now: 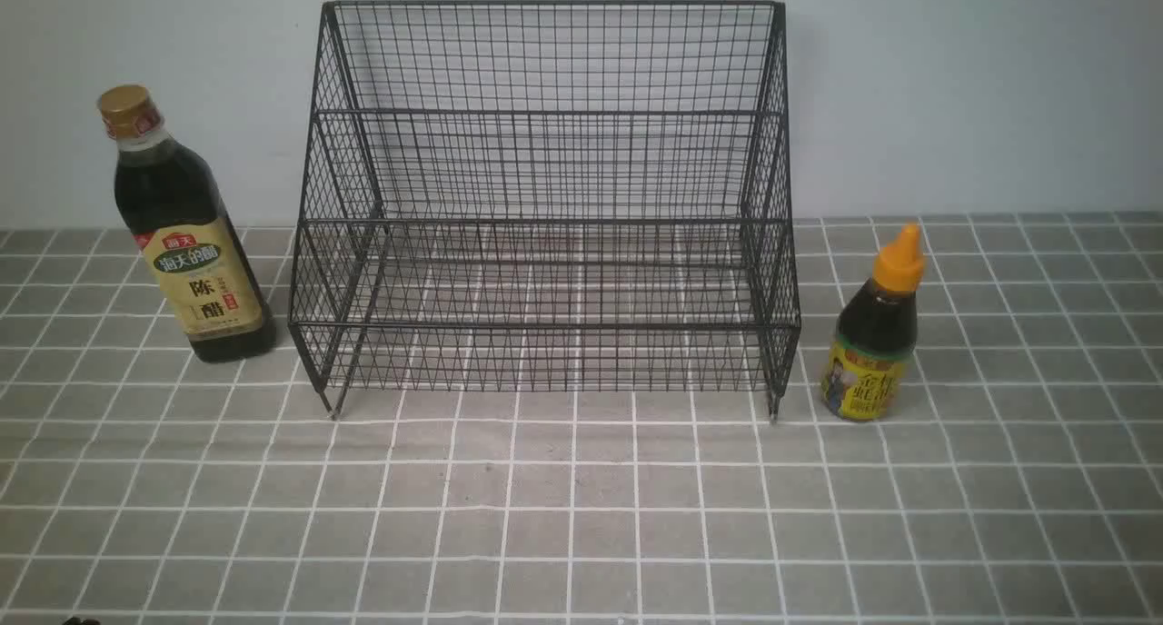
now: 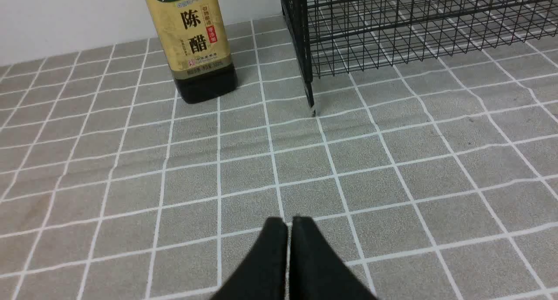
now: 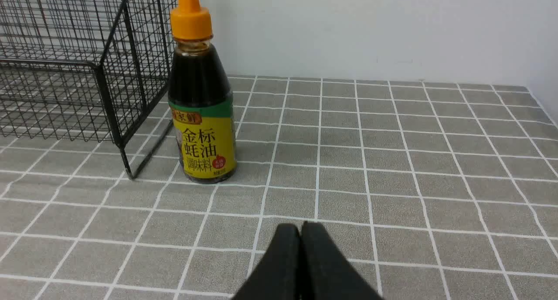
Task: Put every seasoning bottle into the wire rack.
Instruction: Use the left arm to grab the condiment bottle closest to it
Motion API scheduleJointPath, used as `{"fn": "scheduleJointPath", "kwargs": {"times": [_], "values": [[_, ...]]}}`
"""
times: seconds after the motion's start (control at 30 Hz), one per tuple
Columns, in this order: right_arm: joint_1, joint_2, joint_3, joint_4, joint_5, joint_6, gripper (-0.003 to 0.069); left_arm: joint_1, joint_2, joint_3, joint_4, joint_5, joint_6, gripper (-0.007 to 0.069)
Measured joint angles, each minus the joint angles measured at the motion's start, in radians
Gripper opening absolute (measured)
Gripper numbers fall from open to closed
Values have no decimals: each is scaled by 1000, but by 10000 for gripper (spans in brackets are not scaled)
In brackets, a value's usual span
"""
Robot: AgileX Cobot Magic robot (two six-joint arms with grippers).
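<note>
Gray grid-patterned tablecloth [image 1: 581,516] with white lines, plain pale wall [image 1: 954,89] behind.

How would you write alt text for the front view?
A black wire rack stands empty on a tiled tabletop, a tall gold-capped vinegar bottle at its left and a short orange-capped oyster sauce bottle at its right.

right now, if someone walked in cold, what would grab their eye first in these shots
The big black wire rack stands in the middle of the tiled cloth, with both tiers bare. A tall gold-capped bottle stands upright at its left and a short orange-nozzled bottle at its right, neither touching it. In the wrist views the left gripper and right gripper are shut, each short of its bottle.
</note>
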Motion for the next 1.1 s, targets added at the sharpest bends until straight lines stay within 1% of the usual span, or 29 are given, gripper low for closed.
{"fn": "scheduleJointPath", "kwargs": {"times": [0.9,1.0,1.03,1.07,1.1], "values": [[0,0,0,0,0,-1,-14,0,0,0,-3,-8,1,-7],[0,0,0,0,0,-1,-14,0,0,1,-51,-39,-6,-7],[0,0,0,0,0,-1,-14,0,0,1,-89,-59,-16,-7],[0,0,0,0,0,-1,-14,0,0,1,-161,-99,-34,-7],[0,0,0,0,0,-1,-14,0,0,1,-196,-127,-41,-7]]}}
